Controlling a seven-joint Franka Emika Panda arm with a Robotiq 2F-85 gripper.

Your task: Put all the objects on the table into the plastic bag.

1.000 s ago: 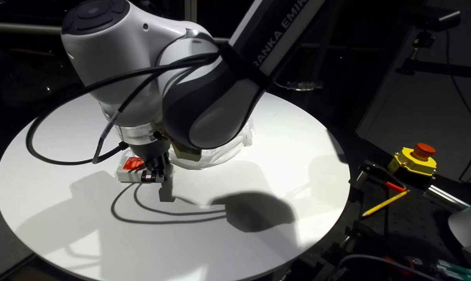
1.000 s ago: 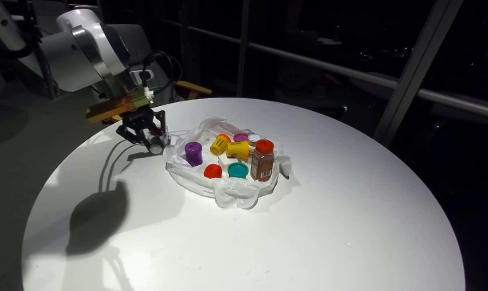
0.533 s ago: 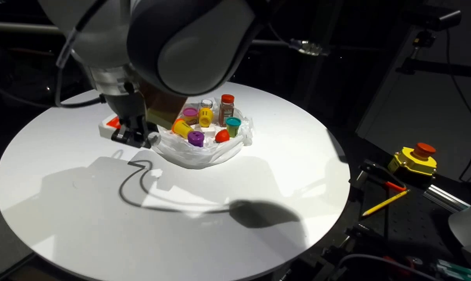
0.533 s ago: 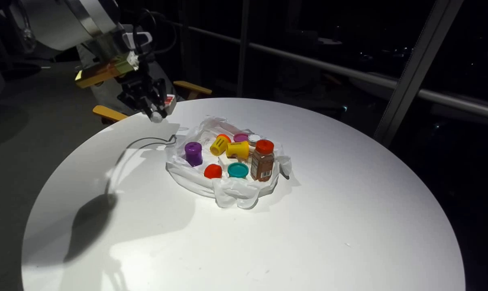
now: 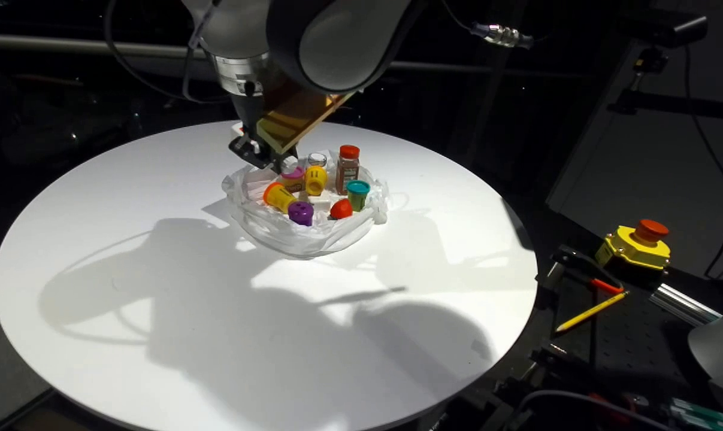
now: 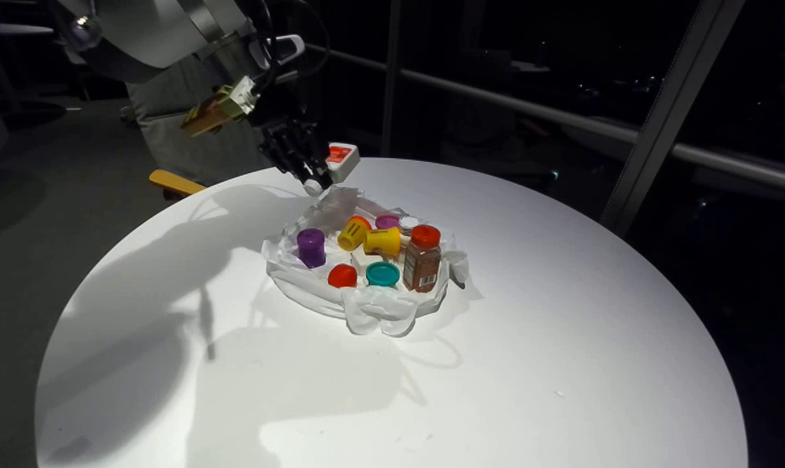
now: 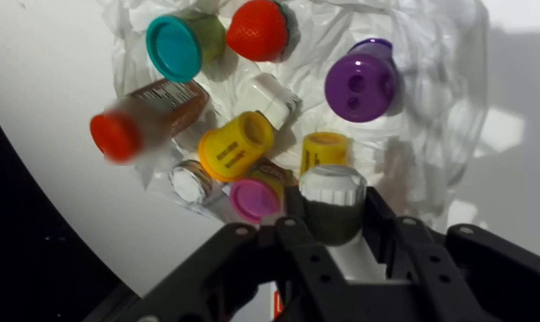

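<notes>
In an exterior view, dark windows (image 6: 561,39) rise beyond the table's (image 6: 561,325) far edge — past its left edge, a grey chair (image 6: 164,148) with wooden armrest (image 6: 174,182) — dim floor (image 6: 54,162) alongside

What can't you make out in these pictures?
Boxy white container with red label: any lettering is too small in an exterior view and mostly behind the black fingers in the wrist view.
Yellow toy cup with orange lid: wrist view, lid mostly hidden by the container's ribbed whitish cap.
Clear red-capped bottle, brown inside: upper part blurred, wrist view.
Wrinkled whitish plastic bag: one side cut off by the wrist view's top edge.
</notes>
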